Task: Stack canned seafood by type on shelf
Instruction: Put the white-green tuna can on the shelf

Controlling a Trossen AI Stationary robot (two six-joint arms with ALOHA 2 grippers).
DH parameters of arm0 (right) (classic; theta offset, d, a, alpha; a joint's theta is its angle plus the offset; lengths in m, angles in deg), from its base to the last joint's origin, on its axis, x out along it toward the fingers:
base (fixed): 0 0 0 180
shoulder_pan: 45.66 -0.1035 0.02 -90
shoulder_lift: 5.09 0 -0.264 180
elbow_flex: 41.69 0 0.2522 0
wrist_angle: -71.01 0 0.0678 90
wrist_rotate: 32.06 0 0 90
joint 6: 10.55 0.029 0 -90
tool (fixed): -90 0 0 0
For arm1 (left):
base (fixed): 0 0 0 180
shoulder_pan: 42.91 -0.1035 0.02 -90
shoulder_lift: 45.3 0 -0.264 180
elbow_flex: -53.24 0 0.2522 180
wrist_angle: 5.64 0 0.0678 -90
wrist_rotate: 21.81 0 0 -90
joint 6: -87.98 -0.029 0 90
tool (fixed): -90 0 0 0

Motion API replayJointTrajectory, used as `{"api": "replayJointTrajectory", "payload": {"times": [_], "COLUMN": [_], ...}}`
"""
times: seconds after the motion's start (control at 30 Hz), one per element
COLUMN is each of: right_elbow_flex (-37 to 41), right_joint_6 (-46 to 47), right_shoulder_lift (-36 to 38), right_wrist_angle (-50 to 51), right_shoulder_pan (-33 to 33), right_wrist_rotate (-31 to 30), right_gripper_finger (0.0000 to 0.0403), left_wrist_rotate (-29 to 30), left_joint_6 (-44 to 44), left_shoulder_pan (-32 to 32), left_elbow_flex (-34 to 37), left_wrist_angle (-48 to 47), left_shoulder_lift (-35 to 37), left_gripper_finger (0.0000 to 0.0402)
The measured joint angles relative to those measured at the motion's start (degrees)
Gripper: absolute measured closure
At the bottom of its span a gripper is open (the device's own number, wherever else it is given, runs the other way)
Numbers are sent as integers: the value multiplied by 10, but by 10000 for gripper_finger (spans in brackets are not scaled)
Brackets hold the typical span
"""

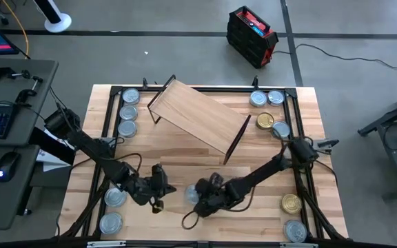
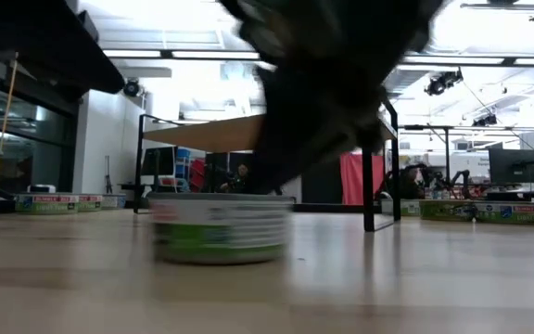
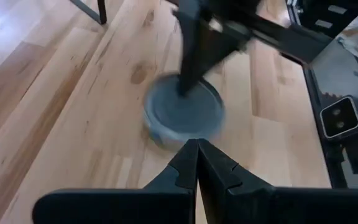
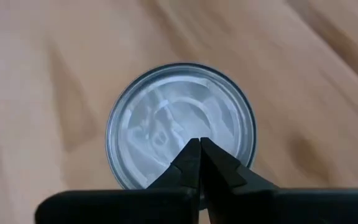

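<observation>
A silver-blue topped can (image 1: 190, 195) stands upright on the table near its front edge, also in the low view (image 2: 219, 227). My right gripper (image 4: 199, 147) is shut and comes down on this can (image 4: 179, 124) from the table's right. My left gripper (image 3: 197, 147) is shut and hovers just left of the can (image 3: 184, 113), touching nothing. The shelf (image 1: 198, 117), a light-wood board on black legs (image 2: 369, 176), stands askew at the table's middle, with nothing on it. My right gripper's shut fingertips (image 3: 188, 84) meet the can's flat top (image 3: 180, 107) near its middle, slanting down from the table's right. The can stays upright with its base on the table (image 2: 219, 258). Blur keeps me from telling more about the touch.
Several cans stand along the table's left edge (image 1: 128, 111) and front left (image 1: 113, 210). Others stand at the far right (image 1: 267, 98) and front right, among them gold-topped ones (image 1: 265, 122) (image 1: 291, 203). A black frame (image 1: 205, 88) rims the table.
</observation>
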Motion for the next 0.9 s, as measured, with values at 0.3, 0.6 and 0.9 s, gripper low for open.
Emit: {"api": "replayJointTrajectory", "payload": {"times": [0.3, 0.6, 0.9], "right_elbow_flex": [-111, 42, 225], "right_joint_6": [-104, 28, 87], "right_shoulder_lift": [3, 156, 221], "right_wrist_angle": [166, 213, -125], "right_shoulder_pan": [6, -49, -90], "right_wrist_rotate": [-20, -41, 8], "right_gripper_finger": [403, 403, 403], "left_wrist_rotate": [-51, -122, -102], "left_joint_6": [-45, -78, -31], "left_shoulder_pan": [-40, -62, -9], "left_elbow_flex": [-14, -106, -103], "left_wrist_angle": [-6, -121, -128], "left_shoulder_lift": [0, 0, 0], "left_gripper_finger": [400, 400, 401]}}
